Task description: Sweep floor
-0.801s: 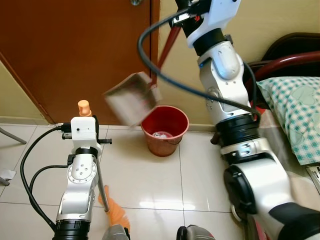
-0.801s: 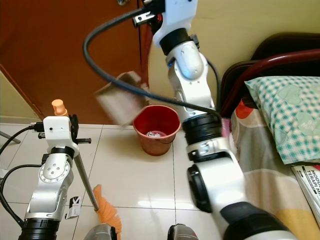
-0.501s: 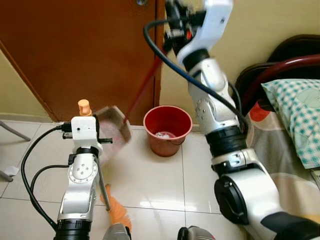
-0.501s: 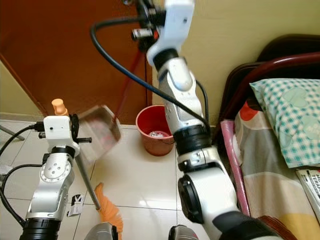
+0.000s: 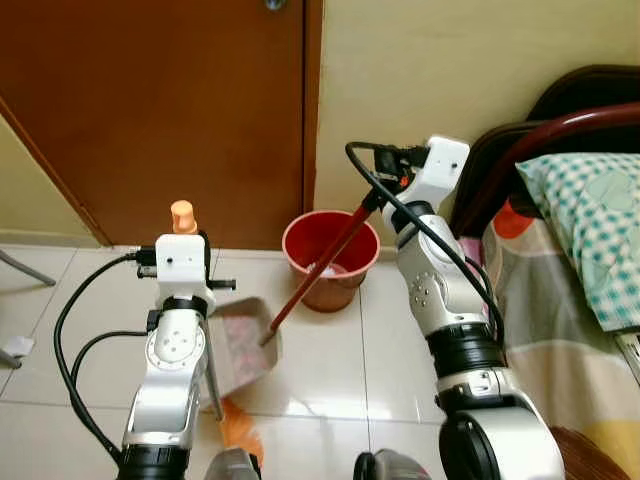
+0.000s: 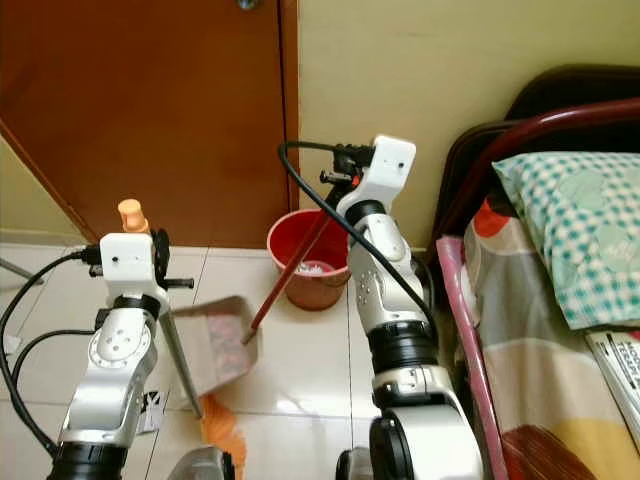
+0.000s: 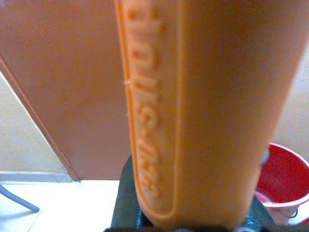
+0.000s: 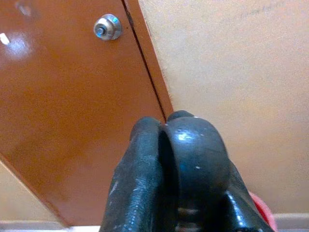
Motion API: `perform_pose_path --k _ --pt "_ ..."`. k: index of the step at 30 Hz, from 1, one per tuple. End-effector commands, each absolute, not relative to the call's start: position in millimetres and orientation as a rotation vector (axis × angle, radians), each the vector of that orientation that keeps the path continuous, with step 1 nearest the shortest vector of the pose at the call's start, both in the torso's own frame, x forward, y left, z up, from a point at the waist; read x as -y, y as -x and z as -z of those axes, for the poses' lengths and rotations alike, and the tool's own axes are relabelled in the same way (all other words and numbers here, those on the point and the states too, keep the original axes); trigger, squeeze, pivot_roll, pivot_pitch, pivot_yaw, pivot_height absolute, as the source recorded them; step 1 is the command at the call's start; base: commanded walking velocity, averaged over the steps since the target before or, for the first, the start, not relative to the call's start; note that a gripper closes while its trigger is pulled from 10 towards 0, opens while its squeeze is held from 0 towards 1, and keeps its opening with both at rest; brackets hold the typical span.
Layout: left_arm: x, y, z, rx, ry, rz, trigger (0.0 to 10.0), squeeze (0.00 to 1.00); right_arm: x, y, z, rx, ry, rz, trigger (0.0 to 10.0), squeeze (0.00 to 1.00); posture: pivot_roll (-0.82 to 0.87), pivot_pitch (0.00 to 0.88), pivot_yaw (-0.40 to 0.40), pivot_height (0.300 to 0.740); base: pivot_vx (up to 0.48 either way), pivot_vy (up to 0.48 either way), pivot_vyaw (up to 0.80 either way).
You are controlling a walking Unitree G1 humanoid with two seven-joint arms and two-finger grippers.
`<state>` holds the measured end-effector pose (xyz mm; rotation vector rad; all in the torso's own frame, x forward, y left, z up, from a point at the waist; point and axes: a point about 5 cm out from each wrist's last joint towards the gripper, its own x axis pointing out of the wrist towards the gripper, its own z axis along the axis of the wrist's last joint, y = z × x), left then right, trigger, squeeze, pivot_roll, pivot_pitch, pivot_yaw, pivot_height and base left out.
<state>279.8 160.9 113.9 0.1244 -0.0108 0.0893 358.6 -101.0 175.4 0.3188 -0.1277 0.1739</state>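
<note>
a brown wooden door (image 5: 160, 110) and a cream wall (image 5: 420, 70) back the scene, with a bed (image 6: 560, 330) along the robot's right carrying a patchwork cover and a green checked pillow (image 6: 575, 225) under a dark red curved headboard (image 6: 540, 130). at the bed's near corner lies a printed booklet (image 6: 622, 365) whose lettering is too small to read. the floor (image 5: 330, 350) is pale glossy tile.

a red bucket (image 5: 330, 255) stands on the tiles by the wall beside the door frame, with something pale lying inside it.

the dustpan (image 5: 245, 335) rests low on the floor between the two arms, its scoop blurred; its long red handle (image 5: 320, 265) slants up across the front of the bucket to the right gripper (image 5: 372, 195), which is clamped on the handle's top. in the right wrist view the black fingers (image 8: 145, 179) are pressed against a rounded dark knob (image 8: 198, 154), with the door's silver knob (image 8: 107, 26) above.

the left gripper (image 5: 183, 232) is closed round the broom's orange grip (image 7: 193, 106), whose tip (image 5: 182, 213) pokes up above the wrist. raised lettering runs down the grip in the left wrist view, but it is blurred and cannot be read. the broom's grey shaft (image 6: 180, 365) drops down to orange bristles (image 6: 218, 435) on the tiles, just beside the dustpan.

a small black-and-white tag (image 6: 150, 410) lies on the floor near the bristles, its print illegible.
</note>
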Motion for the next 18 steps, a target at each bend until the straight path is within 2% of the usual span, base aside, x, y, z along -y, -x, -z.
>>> perform_pose_path --k 1,8,18 --pt "-157.7 -273.6 -95.0 -0.102 -0.070 -0.070 10.0 0.00 108.7 -356.2 -185.4 0.181 -0.276 -0.147 10.0 0.00 0.02 0.134 -0.031 0.740 0.000 0.000 0.00" --pt "-150.2 -274.3 -93.3 -0.125 -0.086 0.011 10.0 0.00 159.4 -345.4 -160.6 0.124 -0.184 0.072 10.0 0.00 0.01 0.142 -0.025 0.740 0.000 0.000 0.00" --pt "-143.5 -279.0 -108.8 -0.041 -0.139 0.067 10.0 0.00 186.2 -319.9 -129.2 0.024 -0.048 0.194 10.0 0.00 0.01 0.146 -0.017 0.740 0.000 0.000 0.00"
